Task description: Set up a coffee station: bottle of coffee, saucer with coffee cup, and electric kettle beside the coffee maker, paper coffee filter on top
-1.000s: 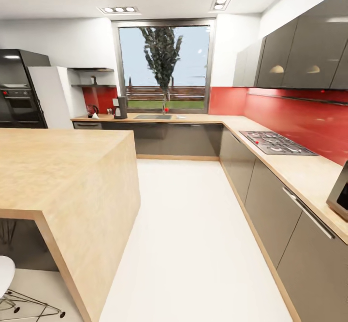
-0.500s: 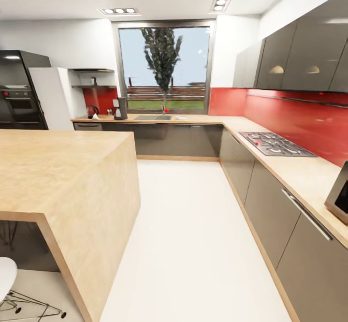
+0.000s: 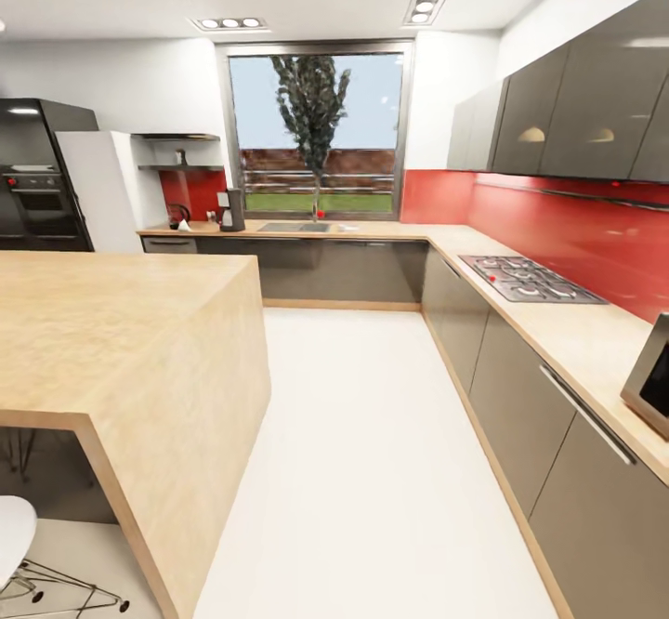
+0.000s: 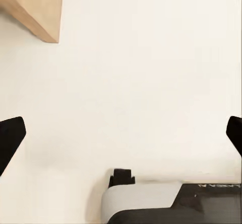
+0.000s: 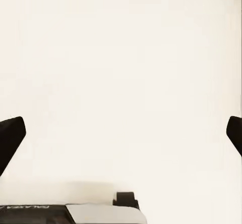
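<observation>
The coffee maker stood on the far table under the window, ahead and to the left, with the shelf just left of it. Both arms hung over bare floor with jaws spread wide and empty. Neither arm seemed nearer (a drive forward looked due first). The left gripper and right gripper pointed downward.
</observation>
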Controlling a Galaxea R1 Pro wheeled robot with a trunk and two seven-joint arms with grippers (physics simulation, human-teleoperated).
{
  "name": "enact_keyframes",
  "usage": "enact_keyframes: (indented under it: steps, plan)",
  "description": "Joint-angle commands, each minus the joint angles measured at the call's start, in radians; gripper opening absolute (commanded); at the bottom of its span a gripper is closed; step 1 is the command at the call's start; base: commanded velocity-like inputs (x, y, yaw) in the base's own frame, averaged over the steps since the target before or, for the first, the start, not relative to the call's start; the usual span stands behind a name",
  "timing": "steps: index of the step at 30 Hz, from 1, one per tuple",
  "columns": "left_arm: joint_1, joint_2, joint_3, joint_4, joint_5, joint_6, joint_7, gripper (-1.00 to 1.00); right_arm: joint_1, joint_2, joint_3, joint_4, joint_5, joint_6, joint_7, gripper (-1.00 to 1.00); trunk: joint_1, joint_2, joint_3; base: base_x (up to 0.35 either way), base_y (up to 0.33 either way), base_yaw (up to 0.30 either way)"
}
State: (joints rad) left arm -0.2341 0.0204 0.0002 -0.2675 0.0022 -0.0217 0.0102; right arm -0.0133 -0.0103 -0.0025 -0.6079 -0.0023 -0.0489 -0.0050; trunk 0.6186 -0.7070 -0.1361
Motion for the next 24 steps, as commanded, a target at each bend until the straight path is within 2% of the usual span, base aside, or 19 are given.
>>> enact_keyframes:
  steps: [1,3,6,11,13,14,17,21,24]
  plan:
    - [-0.023,-0.003,0.001,0.001,0.001,-0.029,0.001,1.0,0.0,0.0,0.0,-0.02,-0.001,-0.026,0.0,1.0,-0.004,0.006,0.001,0.0,0.0,0.0]
    - [-0.045,-0.006,0.001,0.001,0.001,-0.057,0.003,1.0,0.0,0.001,-0.001,-0.035,-0.001,-0.058,0.001,1.0,-0.011,0.02,0.008,0.0,0.0,0.0]
    - [-0.049,0.001,0.006,0.005,0.002,-0.078,0.004,1.0,0.0,0.001,0.0,0.007,0.0,-0.12,0.001,1.0,-0.023,0.041,0.017,0.0,0.0,0.0]
    - [-0.047,0.001,0.004,0.014,0.002,-0.081,0.003,1.0,0.0,-0.001,0.002,0.016,0.004,-0.132,0.001,1.0,-0.042,0.076,0.033,0.0,0.0,0.0]
    - [-0.047,0.0,0.004,0.016,0.002,-0.083,0.003,1.0,0.0,-0.006,0.002,0.017,0.005,-0.134,0.001,1.0,-0.05,0.09,0.039,0.0,0.0,0.0]
    - [-0.046,-0.002,0.003,0.018,0.002,-0.084,0.003,1.0,0.0,-0.021,0.002,0.019,0.005,-0.136,0.0,1.0,-0.054,0.097,0.042,0.0,0.0,0.0]
    - [-0.046,-0.005,0.003,0.019,0.003,-0.084,0.004,1.0,0.0,-0.028,0.003,0.02,0.004,-0.136,0.0,1.0,-0.065,0.118,0.052,0.0,0.0,0.0]
    - [-0.046,-0.005,0.003,0.02,0.005,-0.084,0.004,1.0,0.0,-0.028,0.004,0.021,0.003,-0.135,0.0,1.0,-0.08,0.146,0.064,0.0,0.0,0.0]
    - [-0.047,-0.005,0.003,0.02,0.023,-0.084,0.004,1.0,0.0,-0.028,0.004,0.022,0.0,-0.135,0.0,1.0,-0.092,0.167,0.073,0.0,0.0,0.0]
